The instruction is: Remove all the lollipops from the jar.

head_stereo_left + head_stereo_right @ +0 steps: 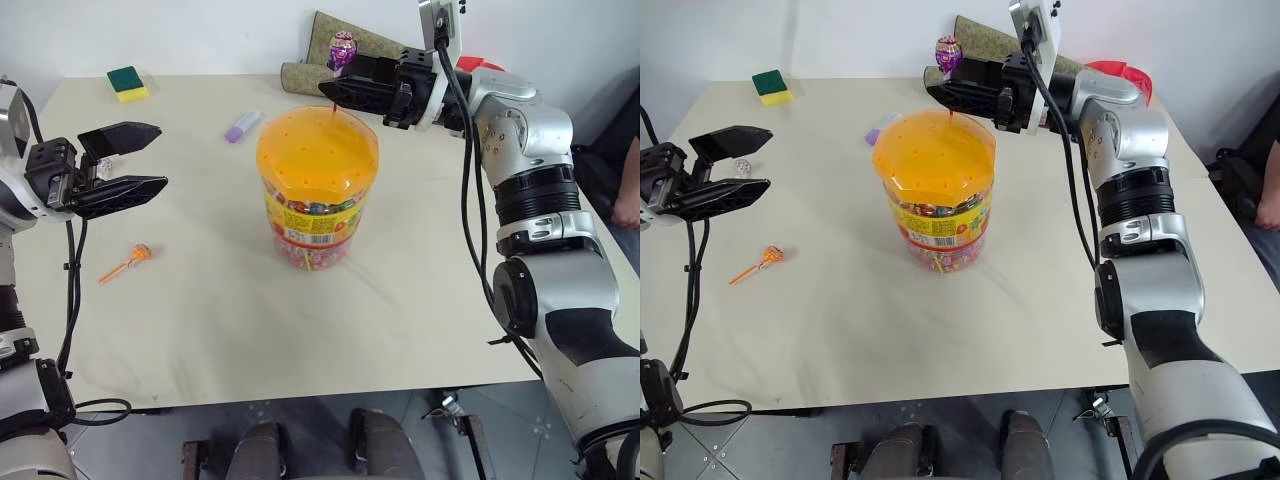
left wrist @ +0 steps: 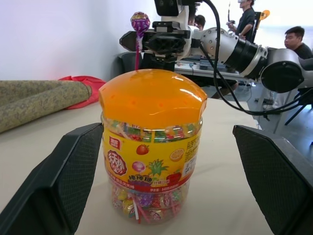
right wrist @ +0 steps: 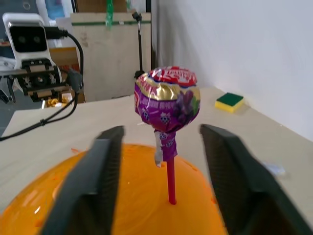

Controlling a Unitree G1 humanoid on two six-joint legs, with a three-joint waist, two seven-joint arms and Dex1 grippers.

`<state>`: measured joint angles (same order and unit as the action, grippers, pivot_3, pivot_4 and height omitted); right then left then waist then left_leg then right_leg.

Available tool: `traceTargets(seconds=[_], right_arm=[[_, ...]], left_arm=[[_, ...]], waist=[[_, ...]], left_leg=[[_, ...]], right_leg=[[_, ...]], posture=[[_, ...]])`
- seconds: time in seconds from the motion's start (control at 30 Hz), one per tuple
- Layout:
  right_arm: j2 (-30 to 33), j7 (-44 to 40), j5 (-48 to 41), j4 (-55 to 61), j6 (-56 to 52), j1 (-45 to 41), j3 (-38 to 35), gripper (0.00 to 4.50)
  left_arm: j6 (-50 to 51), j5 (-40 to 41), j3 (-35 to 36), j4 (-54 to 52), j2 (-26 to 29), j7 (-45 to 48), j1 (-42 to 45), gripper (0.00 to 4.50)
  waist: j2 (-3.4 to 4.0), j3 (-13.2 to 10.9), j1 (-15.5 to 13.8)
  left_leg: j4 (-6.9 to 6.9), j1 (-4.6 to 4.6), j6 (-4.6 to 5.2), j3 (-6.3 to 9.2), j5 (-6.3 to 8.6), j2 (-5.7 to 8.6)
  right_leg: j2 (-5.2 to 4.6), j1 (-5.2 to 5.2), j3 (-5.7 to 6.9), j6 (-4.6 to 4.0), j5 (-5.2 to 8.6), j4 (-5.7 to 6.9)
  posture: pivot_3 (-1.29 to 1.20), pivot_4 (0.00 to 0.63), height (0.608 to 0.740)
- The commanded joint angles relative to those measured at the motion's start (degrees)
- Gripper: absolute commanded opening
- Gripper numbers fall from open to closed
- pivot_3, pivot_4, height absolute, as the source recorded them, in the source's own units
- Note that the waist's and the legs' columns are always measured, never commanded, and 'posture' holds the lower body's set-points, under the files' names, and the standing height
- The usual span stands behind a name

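Observation:
The jar (image 1: 315,215) stands upright mid-table, clear plastic with a yellow-red label and an orange perforated lid (image 1: 317,150). A purple lollipop (image 3: 168,100) stands with its red stick in a hole at the lid's far edge. My right gripper (image 1: 335,82) reaches in from the right above that edge. Its fingers are apart, one on each side of the lollipop, with a gap on both sides. An orange lollipop (image 1: 140,253) lies on the table left of the jar. My left gripper (image 1: 157,157) hovers open and empty to the left of the jar, pointing at it.
A lilac capsule-shaped piece (image 1: 242,126) lies behind the jar to the left. A green-yellow sponge (image 1: 128,84) sits at the far left corner. A rolled mat (image 1: 300,75) and a red object (image 1: 480,64) lie along the back edge. A person's arm (image 1: 628,190) shows at the right.

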<state>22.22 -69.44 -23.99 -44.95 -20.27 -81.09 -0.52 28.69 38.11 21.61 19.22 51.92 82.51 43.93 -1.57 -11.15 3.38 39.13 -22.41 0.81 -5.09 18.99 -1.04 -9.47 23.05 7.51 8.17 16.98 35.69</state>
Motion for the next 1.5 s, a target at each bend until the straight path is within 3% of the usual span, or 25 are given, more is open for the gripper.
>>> traceTargets(seconds=[0.03, 0.13, 0.17, 0.47, 0.6, 0.67, 0.77, 0.9, 1.03, 1.23, 1.5], right_arm=[[0.0, 0.1, -0.3, 0.2, 0.6, -3.6, -2.3, 1.09], [-0.1, 1.8, -0.2, -1.5, 0.7, -5.4, -3.3, 0.11], [0.0, 1.9, -0.1, -1.8, 0.9, -5.8, -3.5, 0.01], [1.4, 5.7, 0.9, -1.4, 2.2, -10.0, -6.2, 0.01], [5.5, 7.9, 2.2, 3.6, -2.5, -9.8, -5.7, 0.01], [11.2, 4.7, 5.0, 8.1, -10.6, -7.2, -1.3, 0.01], [16.9, 5.0, 4.8, 16.0, -17.9, -2.1, -0.6, 0.01], [27.1, 8.3, 5.3, 28.7, -34.9, 10.2, 0.7, 0.01], [33.3, 13.6, 6.6, 37.0, -42.9, 28.7, -0.5, 0.01], [30.4, 19.8, 9.4, 32.4, -39.7, 38.2, 0.8, 0.01], [26.0, 22.4, 12.3, 20.4, -31.5, 36.4, 2.1, 0.01]], left_arm=[[-0.7, 1.6, 1.6, -1.3, 1.0, 0.0, 0.3, 4.5], [-1.1, 1.4, 1.1, -0.6, 0.8, 0.1, 0.9, 4.5], [-1.2, 1.3, 1.0, -0.5, 0.7, 0.1, 1.0, 4.5], [-3.4, 0.8, -0.1, 2.4, 0.3, 1.7, 3.2, 4.5], [-3.6, 1.0, -0.3, 2.8, 0.2, 2.8, 3.1, 4.5], [-3.9, 1.3, -0.2, 2.4, 0.0, 3.5, 2.5, 4.5], [-3.2, 1.8, 0.0, 1.4, -0.2, 3.4, 1.8, 4.5], [-2.4, 2.2, 0.0, -1.4, 0.5, 5.2, -2.0, 4.5], [-1.8, 3.0, -0.4, -2.5, 2.1, 8.1, -4.5, 4.5], [-3.2, 3.7, -2.1, -1.2, 1.0, 9.2, -3.0, 4.5], [-3.6, 4.3, -2.6, -2.1, 0.7, 8.1, -3.6, 4.5]], waist=[[0.03, 0.0, 0.0], [0.06, 0.0, 0.1], [0.06, 0.0, 0.0], [0.07, 0.0, 0.0], [0.07, 0.0, -0.1], [0.07, 0.0, -0.2], [0.03, 0.0, -0.6], [0.05, 0.0, -0.6], [0.05, 0.0, -1.2], [0.16, 0.0, -1.5], [0.17, 0.0, -1.6]], left_leg=[[0.0, 0.0, 0.0, 0.0, 0.0, 0.0], [-0.01, 0.0, 0.0, -0.01, 0.0, 0.0], [-0.01, 0.0, 0.0, -0.01, 0.0, 0.0], [-0.01, -0.08, 0.0, -0.07, 0.0, 0.0], [-0.02, -0.15, 0.0, -0.07, 0.0, 0.0], [-0.01, -0.22, 0.0, -0.06, 0.0, 0.01], [0.03, -0.3, 0.0, 0.06, 0.0, 0.02], [0.03, -0.38, 0.0, -0.06, 0.0, 0.03], [0.07, -0.44, 0.0, -0.15, 0.01, -0.03], [0.12, -0.46, -0.03, -0.35, -0.02, -0.01], [0.15, -0.46, -0.04, -0.33, -0.02, -0.01]], right_leg=[[0.0, 0.0, 0.0, 0.0, 0.0, 0.0], [0.0, 0.04, -0.01, 0.0, 0.0, 0.02], [0.0, 0.06, -0.02, 0.0, 0.0, 0.05], [-0.01, 0.24, -0.06, 0.0, 0.0, 0.17], [-0.01, 0.33, -0.07, 0.0, 0.0, 0.23], [-0.02, 0.38, -0.07, 0.0, 0.0, 0.23], [-0.02, 0.39, -0.04, 0.0, 0.0, 0.25], [-0.05, 0.49, -0.03, -0.01, 0.0, 0.19], [-0.05, 0.57, 0.05, -0.03, 0.01, 0.2], [-0.08, 0.66, -0.07, -0.03, 0.01, 0.18], [-0.08, 0.64, -0.05, -0.03, 0.01, 0.17]], posture=[[0.0, 0.15, 0.74], [0.0, 0.15, 0.74], [0.0, 0.15, 0.74], [0.0, 0.15, 0.74], [0.0, 0.15, 0.74], [0.0, 0.15, 0.74], [0.0, 0.15, 0.74], [0.0, 0.15, 0.74], [0.0, 0.15, 0.74], [0.0, 0.15, 0.74], [0.0, 0.15, 0.74]])
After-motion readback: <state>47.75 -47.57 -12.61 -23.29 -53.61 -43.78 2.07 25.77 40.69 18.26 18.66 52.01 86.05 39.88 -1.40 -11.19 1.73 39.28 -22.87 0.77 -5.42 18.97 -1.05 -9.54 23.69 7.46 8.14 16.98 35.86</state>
